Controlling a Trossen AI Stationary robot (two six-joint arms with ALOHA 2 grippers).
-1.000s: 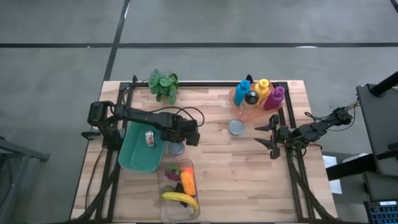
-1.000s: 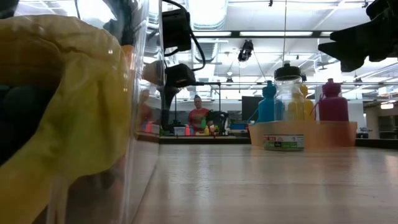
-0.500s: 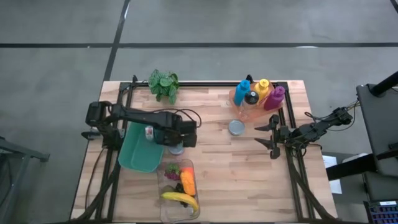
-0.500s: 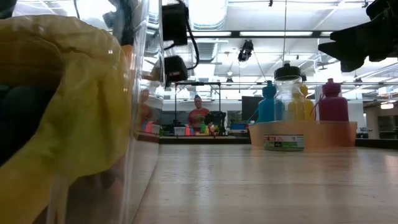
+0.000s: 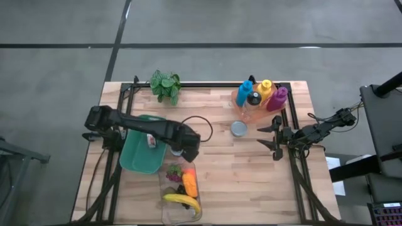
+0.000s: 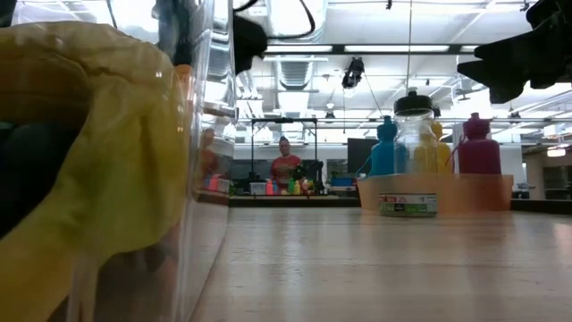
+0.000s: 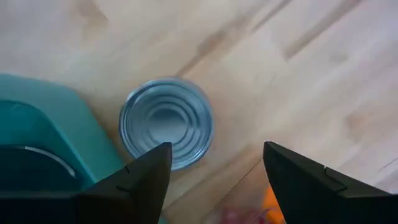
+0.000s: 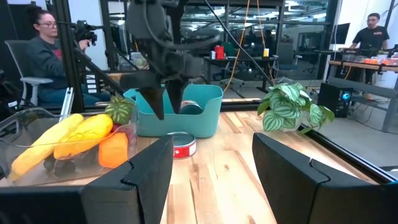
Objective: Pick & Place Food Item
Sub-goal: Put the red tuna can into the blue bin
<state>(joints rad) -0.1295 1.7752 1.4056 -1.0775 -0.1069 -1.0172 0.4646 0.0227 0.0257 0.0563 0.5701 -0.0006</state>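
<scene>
A silver tin can with a red label (image 8: pixel 181 147) stands upright on the wood next to the teal bin (image 5: pixel 139 150); the left wrist view looks down on its ribbed lid (image 7: pixel 166 122). My left gripper (image 5: pixel 188 148) hangs open above it, fingers pointing down (image 8: pixel 165 104), touching nothing. The bin holds another can (image 5: pixel 151 139). A clear container (image 5: pixel 182 189) holds a banana (image 5: pixel 183 200), an orange piece (image 5: pixel 190 182) and a red-and-green piece (image 5: pixel 174 171). My right gripper (image 5: pixel 274 139) waits open near the table's right edge.
A third can (image 5: pixel 239 129) stands mid-table. A tray of coloured bottles (image 5: pixel 259 95) sits at the far right, a small plant (image 5: pixel 165 85) at the far left. People and desks show in the room beyond. Bare wood lies between the container and my right arm.
My left gripper has moved up and now stands over the can beside the teal bin, still open. In the low view it has risen toward the top of the picture. The can and the container have stayed where they were.
</scene>
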